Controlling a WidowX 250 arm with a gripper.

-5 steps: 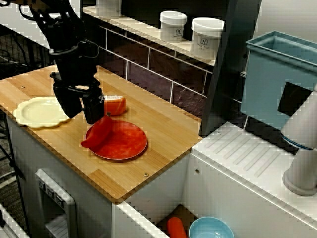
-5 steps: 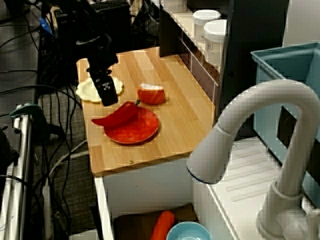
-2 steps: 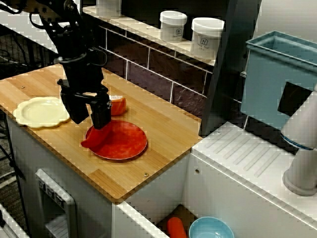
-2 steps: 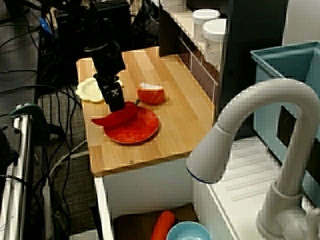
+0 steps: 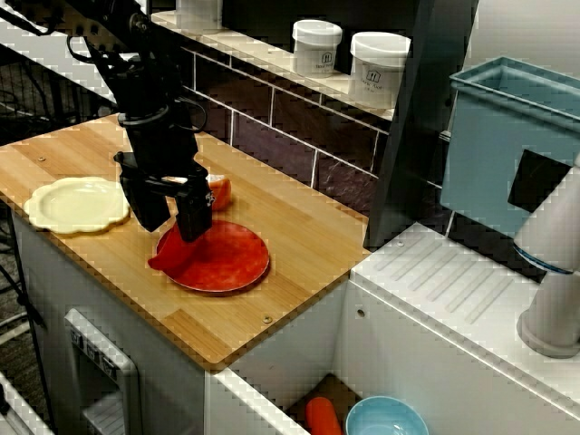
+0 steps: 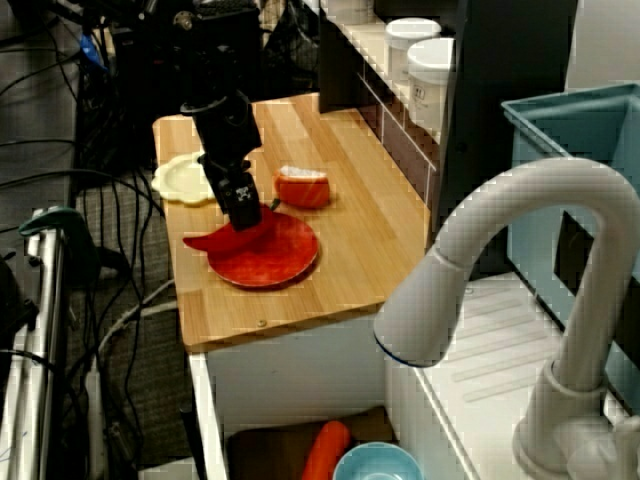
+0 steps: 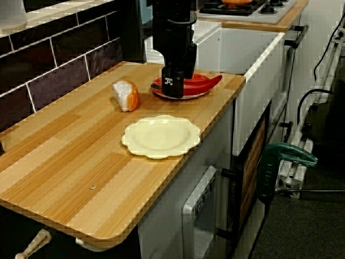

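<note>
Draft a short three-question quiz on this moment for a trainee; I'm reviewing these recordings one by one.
1. True or false: the long red pepper lies partly on the round red plate.
2. Which lies on the wooden counter just behind that plate? A) orange-and-white sushi piece B) green apple C) metal spoon
3. Fill in: the black end effector, down at the pepper, has its jaws ____.
Key: 1 true; 2 A; 3 open.

— What moved?
— Only the jaws: away from the cream plate [image 5: 76, 205], across the bench [image 5: 299, 227], down over the red pepper [image 5: 170, 255] (its upper end now hidden behind them).
</note>
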